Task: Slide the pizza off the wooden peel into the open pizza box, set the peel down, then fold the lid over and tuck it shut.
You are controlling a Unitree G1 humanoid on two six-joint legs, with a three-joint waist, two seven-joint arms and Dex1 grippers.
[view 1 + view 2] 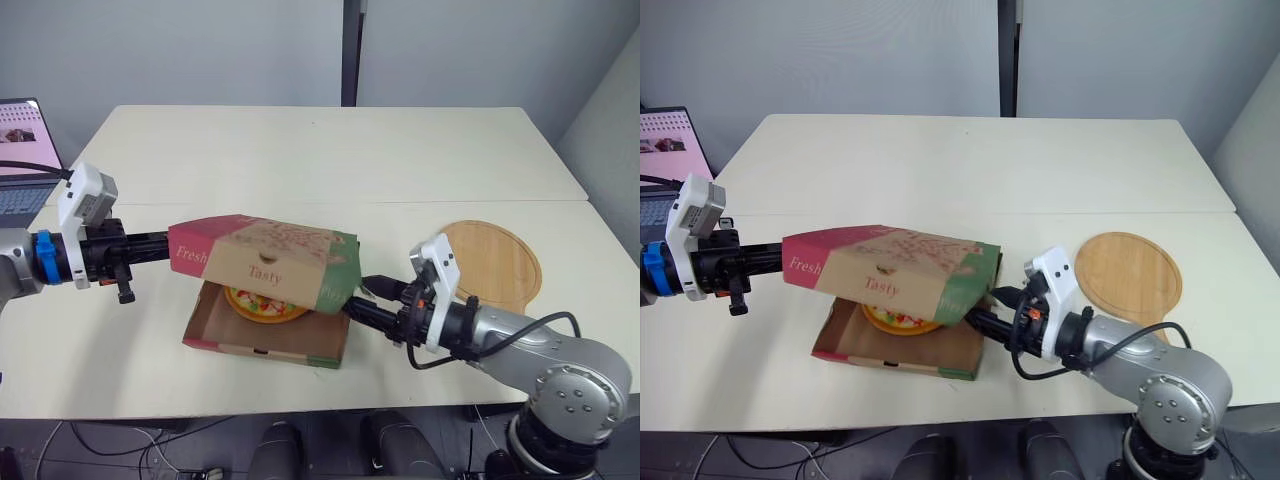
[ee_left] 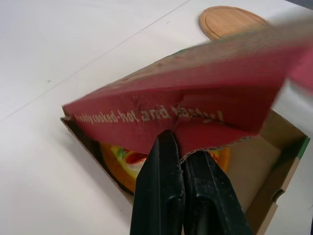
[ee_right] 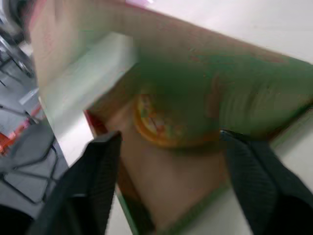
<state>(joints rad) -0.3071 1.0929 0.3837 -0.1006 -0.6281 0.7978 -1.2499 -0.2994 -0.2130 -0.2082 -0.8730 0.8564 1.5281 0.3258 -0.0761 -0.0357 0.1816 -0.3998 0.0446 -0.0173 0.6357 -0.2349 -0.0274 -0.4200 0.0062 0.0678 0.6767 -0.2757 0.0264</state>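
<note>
The brown cardboard pizza box [image 1: 262,346] sits at the near centre of the pale table [image 1: 300,150], with its low near wall facing the table's near edge. At the near right, the right gripper [image 1: 366,299] points left at the right side of the box, just beside the green side flap [image 1: 335,290] of the lid. Its two black fingers [image 3: 93,181] are spread wide apart and hold nothing. Contact with the flap cannot be determined.

The round pizza with red and green toppings [image 1: 265,305] lies flat inside the box, under the lid. The printed red, brown and green lid [image 1: 275,255] is partly folded over. It hangs tilted above the tray, not tucked in.

At the left, the left gripper [image 2: 178,142] reaches right. Its fingers are pressed together on the edge of the red side flap [image 2: 161,110] of the lid.

The round wooden peel [image 1: 495,262] lies flat on the table to the right of the box, well apart from it and bare. An open laptop [image 1: 20,160] stands at the far left.
</note>
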